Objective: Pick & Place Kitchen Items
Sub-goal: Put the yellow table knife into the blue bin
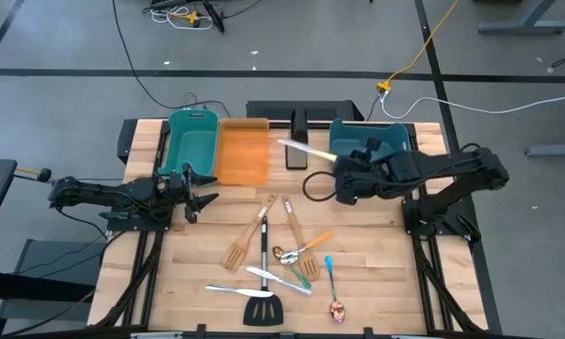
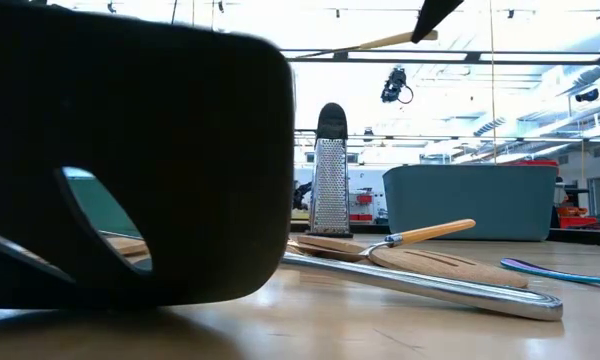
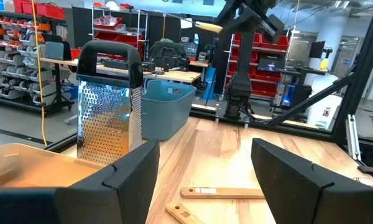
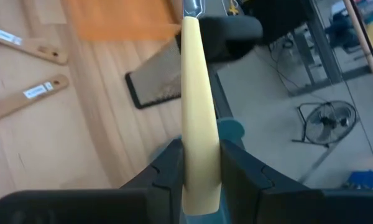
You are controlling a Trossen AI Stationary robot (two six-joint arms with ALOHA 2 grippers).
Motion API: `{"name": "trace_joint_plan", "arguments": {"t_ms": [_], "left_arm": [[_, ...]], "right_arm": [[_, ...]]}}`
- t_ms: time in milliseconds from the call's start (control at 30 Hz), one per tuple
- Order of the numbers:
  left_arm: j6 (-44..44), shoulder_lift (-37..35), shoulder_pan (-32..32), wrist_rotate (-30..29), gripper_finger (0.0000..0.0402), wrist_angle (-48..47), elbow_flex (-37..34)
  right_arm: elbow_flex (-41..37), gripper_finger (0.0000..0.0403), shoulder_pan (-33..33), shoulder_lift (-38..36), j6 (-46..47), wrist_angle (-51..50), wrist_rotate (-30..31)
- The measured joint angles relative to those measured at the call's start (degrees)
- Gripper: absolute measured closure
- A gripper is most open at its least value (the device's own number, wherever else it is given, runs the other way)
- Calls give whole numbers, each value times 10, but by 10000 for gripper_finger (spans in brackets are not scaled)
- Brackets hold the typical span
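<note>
Right gripper clamped on a cream-handled utensil, raised near the blue bin, presumably for dropping in. Left gripper parked open beside the teal bin; remaining utensils loose mid-table.

Along the upper edge of the pale wooden tabletop stand three plastic bins: a teal one at upper left, an orange one touching it, and a blue one right of centre. A steel box grater with black handle stands between orange and blue.
</note>
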Motion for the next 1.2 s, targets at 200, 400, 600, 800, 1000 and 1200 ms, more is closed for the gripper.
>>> {"name": "trace_joint_plan", "arguments": {"t_ms": [200,400,600,800,1000,1200], "left_arm": [[0,0,0,0,142,0,0],[0,0,0,0,142,0,0],[0,0,0,0,142,0,0],[0,0,0,0,142,0,0],[0,0,0,0,142,0,0],[0,0,0,0,142,0,0]], "right_arm": [[0,311,-10,-20,48,-68,12],[0,311,-11,-42,112,-129,35],[-56,311,-16,-89,127,-127,44],[-161,303,-38,-157,148,-120,41],[-244,310,-70,-223,171,-108,27],[-302,305,-114,-272,118,-57,8]]}}
